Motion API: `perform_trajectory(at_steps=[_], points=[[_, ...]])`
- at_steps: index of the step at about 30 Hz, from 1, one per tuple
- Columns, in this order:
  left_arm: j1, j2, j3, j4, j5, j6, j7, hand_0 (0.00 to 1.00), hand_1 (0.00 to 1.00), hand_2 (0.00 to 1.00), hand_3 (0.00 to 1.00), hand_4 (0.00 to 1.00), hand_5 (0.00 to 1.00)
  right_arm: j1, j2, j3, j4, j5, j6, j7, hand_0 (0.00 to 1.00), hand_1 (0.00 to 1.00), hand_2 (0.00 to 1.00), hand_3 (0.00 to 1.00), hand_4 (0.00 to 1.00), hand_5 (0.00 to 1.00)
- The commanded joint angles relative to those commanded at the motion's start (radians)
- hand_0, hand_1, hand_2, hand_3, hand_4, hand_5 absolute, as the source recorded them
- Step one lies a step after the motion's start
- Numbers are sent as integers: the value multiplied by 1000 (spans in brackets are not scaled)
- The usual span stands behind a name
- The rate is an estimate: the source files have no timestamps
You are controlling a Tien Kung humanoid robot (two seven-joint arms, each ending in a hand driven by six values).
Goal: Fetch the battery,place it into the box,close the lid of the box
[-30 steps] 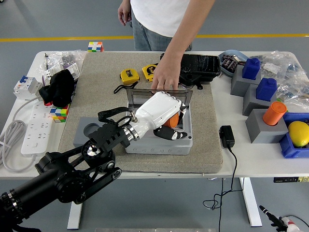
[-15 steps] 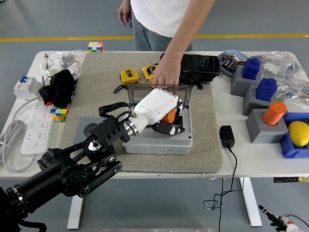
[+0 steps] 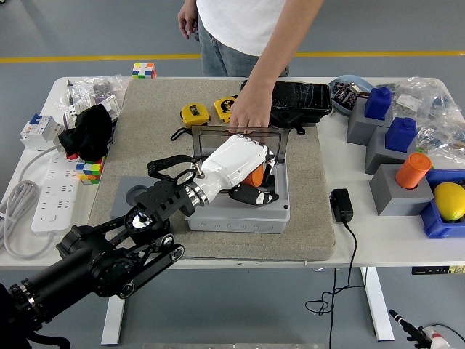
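A white counter is carrying a grey mat, and a grey box is sitting on the mat near its front edge. The box's lid is standing open at the far side. The robot's left hand, white with black fingertips, is reaching in from the lower left and hanging over the open box. Its fingers are curling around an orange battery, clamping it just above or inside the box; whether the battery is touching the box floor cannot be told. The right arm is partly showing at the lower right.

A person in a white shirt is standing at the far side. One of the person's hands is resting on the top edge of the open lid, touching it. The person's other hand is hanging by the hip.

Behind the box, two yellow tape measures are lying on the mat, beside a black case. To the left, a power strip and a colour cube are lying on the counter. To the right, a black adapter is lying just off the mat, and grey blocks are holding blue pieces and an orange cylinder.
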Motion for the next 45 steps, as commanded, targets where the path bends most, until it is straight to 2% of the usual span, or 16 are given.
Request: perform_trajectory(at_steps=[2, 3, 8, 9, 12, 15, 26, 32, 33, 38, 39, 44, 45], points=[[3, -1, 2, 4, -14, -1, -6, 84, 71, 128, 130, 735, 385, 0, -1, -1, 0, -1, 0, 0, 899, 885, 836, 867, 998, 998], [4, -1, 2, 5, -16, -1, -8, 96, 77, 132, 138, 841, 560, 0, -1, 0, 0, -1, 0, 0, 899, 885, 836, 867, 998, 998], [4, -2, -4, 10, -65, -20, -26, 96, 77, 132, 138, 841, 560, -1, -4, 4, -3, -7, 1, -1, 899, 885, 836, 867, 998, 998], [4, -2, -7, 11, -76, -24, -30, 112, 97, 142, 157, 987, 913, -1, -4, 4, -3, -6, 1, -1, 899, 885, 835, 867, 998, 998], [2, -2, -11, 11, -101, -32, -42, 112, 97, 142, 157, 987, 913, 0, -4, 3, -3, -5, 1, -1, 899, 885, 835, 867, 998, 998], [1, -2, -11, 11, -100, -32, -47, 117, 101, 148, 164, 989, 942, 0, -3, 2, -2, -4, 1, -1, 899, 885, 835, 867, 998, 998], [-2, -3, -13, 15, -85, -35, -47, 122, 108, 148, 165, 990, 944, 5, -5, 0, -2, -3, 2, -1, 899, 885, 835, 867, 998, 998], [-1, -6, -11, 21, -89, -30, -54, 141, 125, 161, 183, 990, 942, 5, -5, -1, -1, -3, 2, -1, 899, 885, 835, 867, 998, 998], [-1, -6, -12, 21, -88, -29, -56, 177, 153, 185, 209, 998, 971, 5, -6, -1, -2, -3, 2, -1, 899, 885, 835, 866, 998, 998], [-3, -7, -14, 22, -97, -37, -67, 177, 153, 185, 209, 998, 971, 6, -6, -1, -2, -3, 3, -1, 899, 885, 835, 866, 998, 998], [-3, -7, -14, 22, -98, -38, -68, 235, 235, 231, 236, 998, 998, 6, -6, -1, -3, -3, 3, -1, 899, 885, 834, 866, 998, 998], [-2, -9, -12, 25, -101, -45, -76, 235, 235, 231, 236, 998, 998, 6, -5, -3, -3, -2, 3, -1, 899, 885, 834, 866, 998, 998], [-1, -9, -11, 26, -102, -48, -79, 334, 394, 305, 270, 998, 998, 6, -5, -3, -3, -2, 3, -1, 899, 885, 834, 866, 998, 998]])
